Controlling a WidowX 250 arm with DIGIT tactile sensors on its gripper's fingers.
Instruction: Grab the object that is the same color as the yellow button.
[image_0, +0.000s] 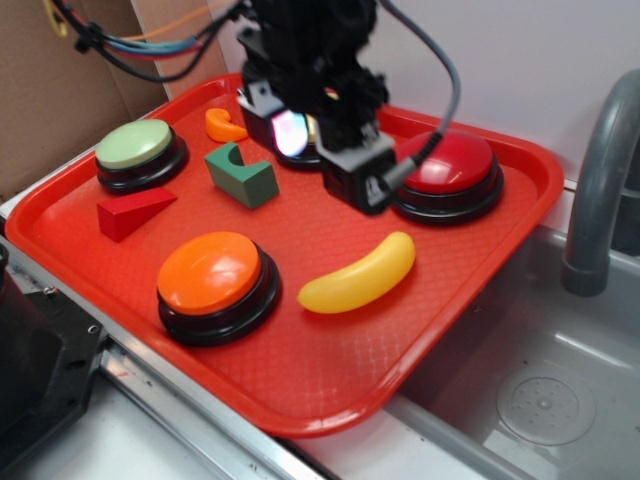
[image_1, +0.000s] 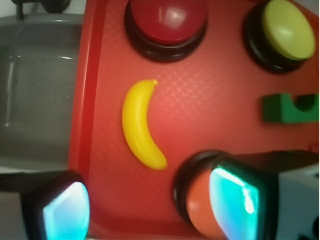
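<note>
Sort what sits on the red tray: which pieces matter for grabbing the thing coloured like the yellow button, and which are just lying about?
Belongs to the job:
- glossy yellow plastic toy banana
- pale yellow domed push button
- open tool

Just lying about:
- red domed button
- orange domed button
- light green domed button
- green block with a notch
- red wedge
- small orange curved piece

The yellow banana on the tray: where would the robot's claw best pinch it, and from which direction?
Probably across the thick middle of the toy banana, coming straight down from above. It lies flat on the red tray with open space along both long sides, so the open gripper could close across its narrow width; the tapered ends would likely slip.
</note>
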